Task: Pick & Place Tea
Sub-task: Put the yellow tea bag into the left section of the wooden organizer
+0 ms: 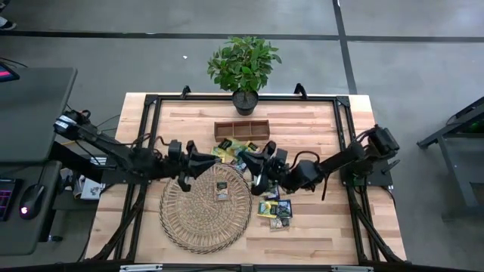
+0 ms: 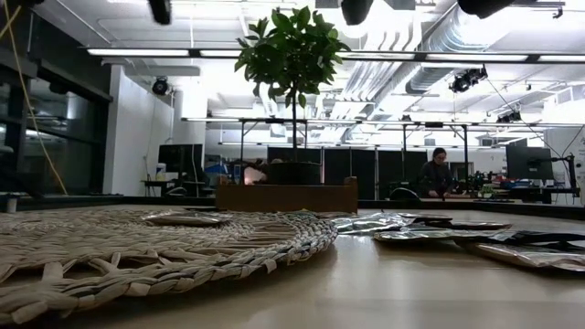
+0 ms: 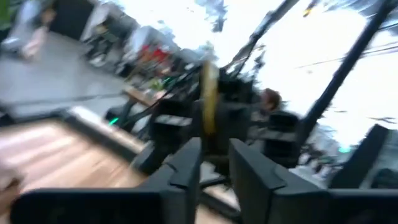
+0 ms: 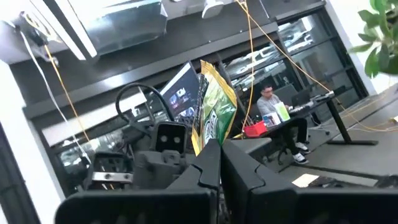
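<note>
My right gripper (image 4: 219, 155) is shut on a yellow-green tea sachet (image 4: 214, 112), held above the table between the wooden tray (image 1: 243, 130) and the round wicker mat (image 1: 204, 208). My left gripper (image 3: 214, 155) faces it at close range. Its fingers stand apart, and the sachet's yellow edge (image 3: 209, 99) shows just beyond the gap. In the high view the two grippers, left (image 1: 219, 160) and right (image 1: 249, 162), meet over the table's middle. One sachet (image 1: 222, 190) lies flat on the mat. Several more sachets (image 1: 274, 208) lie on the wood to its right, and others (image 1: 225, 151) lie near the tray. My right gripper pinches the sachet's lower end (image 4: 211, 142) between its two fingers. The fingers slant upward, and the sachet stands up above them, lifted clear of the table. It is seen broadside in the right wrist view and edge-on from the left wrist.
A potted plant (image 1: 243, 68) stands at the table's far edge behind the tray. A black frame (image 1: 340, 121) runs around the table top. In the low view the mat (image 2: 137, 247) fills the near left and sachets (image 2: 411, 227) lie at the right.
</note>
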You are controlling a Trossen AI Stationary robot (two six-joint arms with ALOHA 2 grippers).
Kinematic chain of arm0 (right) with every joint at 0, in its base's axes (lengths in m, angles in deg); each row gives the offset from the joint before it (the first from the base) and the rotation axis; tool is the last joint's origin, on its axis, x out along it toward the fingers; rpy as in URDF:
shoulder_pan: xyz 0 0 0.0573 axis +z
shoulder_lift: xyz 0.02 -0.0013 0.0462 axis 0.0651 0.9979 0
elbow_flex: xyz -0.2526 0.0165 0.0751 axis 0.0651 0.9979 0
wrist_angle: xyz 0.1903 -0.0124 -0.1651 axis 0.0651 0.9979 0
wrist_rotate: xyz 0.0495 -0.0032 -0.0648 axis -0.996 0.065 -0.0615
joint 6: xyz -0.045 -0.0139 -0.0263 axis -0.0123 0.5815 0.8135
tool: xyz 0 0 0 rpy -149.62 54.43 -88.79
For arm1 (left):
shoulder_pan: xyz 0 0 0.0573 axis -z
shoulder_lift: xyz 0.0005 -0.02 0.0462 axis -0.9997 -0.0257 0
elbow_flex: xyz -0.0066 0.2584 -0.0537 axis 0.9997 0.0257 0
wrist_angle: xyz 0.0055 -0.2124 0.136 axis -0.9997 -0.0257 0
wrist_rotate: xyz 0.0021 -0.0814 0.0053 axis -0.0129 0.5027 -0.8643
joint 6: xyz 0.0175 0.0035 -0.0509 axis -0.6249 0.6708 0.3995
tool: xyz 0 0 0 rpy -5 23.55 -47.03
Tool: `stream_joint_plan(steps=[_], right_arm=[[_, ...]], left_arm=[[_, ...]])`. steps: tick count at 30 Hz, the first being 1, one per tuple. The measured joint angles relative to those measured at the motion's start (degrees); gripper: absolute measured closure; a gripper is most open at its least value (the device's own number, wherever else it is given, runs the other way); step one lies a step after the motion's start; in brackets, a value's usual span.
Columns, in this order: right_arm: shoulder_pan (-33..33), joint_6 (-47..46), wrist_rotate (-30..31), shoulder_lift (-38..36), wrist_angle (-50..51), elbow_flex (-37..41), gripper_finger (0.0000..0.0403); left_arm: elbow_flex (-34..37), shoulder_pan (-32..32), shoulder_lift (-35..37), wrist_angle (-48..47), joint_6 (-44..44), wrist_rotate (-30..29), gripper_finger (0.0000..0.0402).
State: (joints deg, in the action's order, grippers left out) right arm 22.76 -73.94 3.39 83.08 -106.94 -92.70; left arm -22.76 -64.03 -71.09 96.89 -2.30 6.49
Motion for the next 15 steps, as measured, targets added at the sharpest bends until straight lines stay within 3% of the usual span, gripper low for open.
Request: stream_joint_plan(steps=[3,7,15], right_arm=[[-1.2,0.3,-1.5,-1.5,1.7,0.0,0.0403],[-2.8,0.7,-4.1,-3.1,2.2,0.0,0.0403],[-6.4,-3.3,-8.9,-3.7,5.6,0.0,0.0403]], left_arm=[[0.0,-3.4,0.0,2.7,-0.5,5.7,0.0256],[0.0,-6.6,0.0,2.7,2.1,6.4,0.0219],[-0.1,-11.4,-1.2,7.2,4.3,9.6,0.0208]])
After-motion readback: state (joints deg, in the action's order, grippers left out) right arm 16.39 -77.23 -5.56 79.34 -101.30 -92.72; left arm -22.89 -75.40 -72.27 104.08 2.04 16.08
